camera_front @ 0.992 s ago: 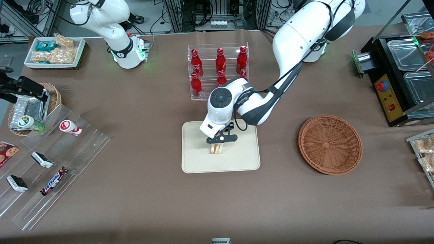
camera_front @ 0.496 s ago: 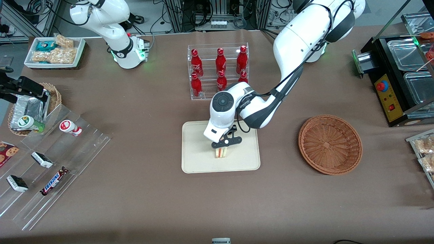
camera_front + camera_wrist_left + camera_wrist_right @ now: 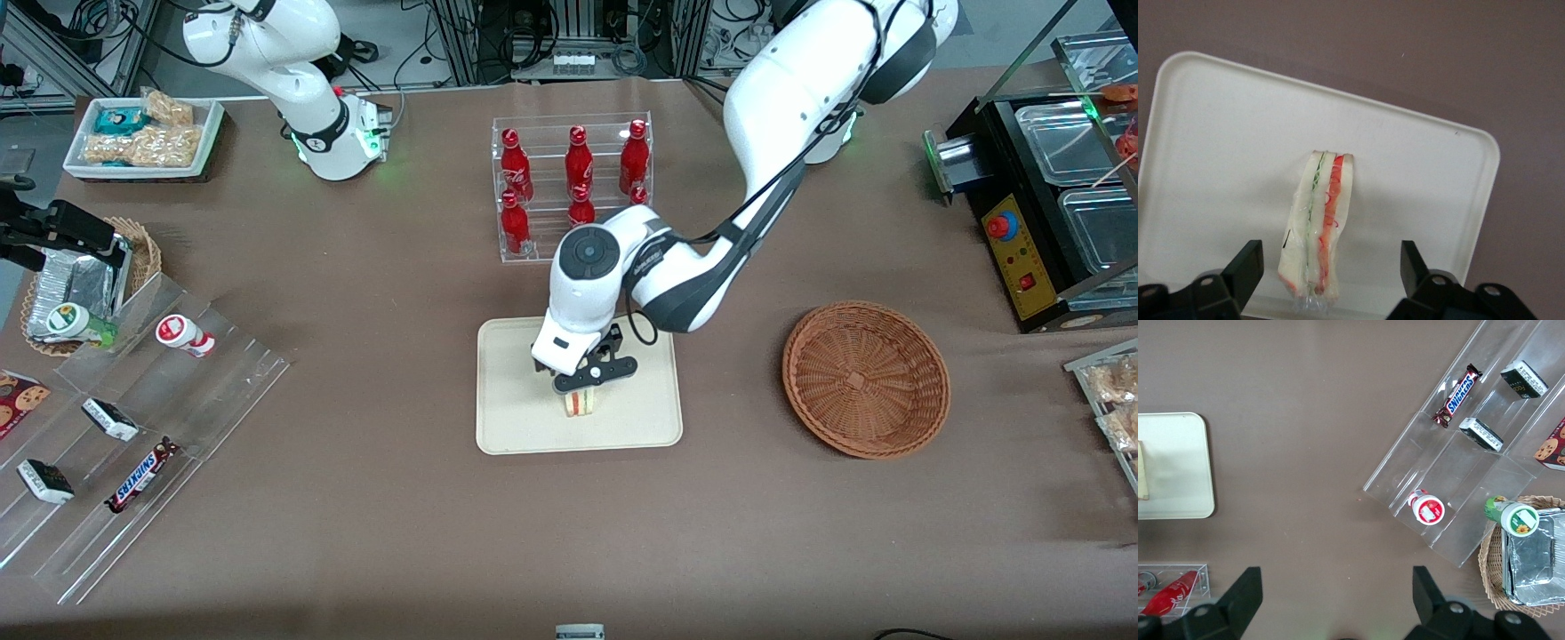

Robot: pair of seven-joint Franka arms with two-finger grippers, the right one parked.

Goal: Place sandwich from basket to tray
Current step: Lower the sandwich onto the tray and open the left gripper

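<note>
The sandwich (image 3: 1317, 230) stands on its edge on the tray (image 3: 516, 418), with its red and green filling stripes facing up toward the wrist camera. The gripper (image 3: 589, 380) hangs just above it, over the middle of the tray. Its jaws are spread wide, with 1 finger (image 3: 1245, 267) on each side of the sandwich and a clear gap between each finger and the bread, so they hold nothing. In the front view only the lower end of the sandwich (image 3: 581, 404) shows beneath the gripper's black crossbar.

The basket (image 3: 865, 379) lies on the brown surface (image 3: 569, 533) well apart from the tray, toward the working arm's end, and nothing is in it. A clear rack of red bottles (image 3: 573, 182) stands farther from the front camera than the tray, partly covered by the arm's wrist. Toward the parked arm's end, a clear stepped stand (image 3: 133, 427) carries a few snack bars.
</note>
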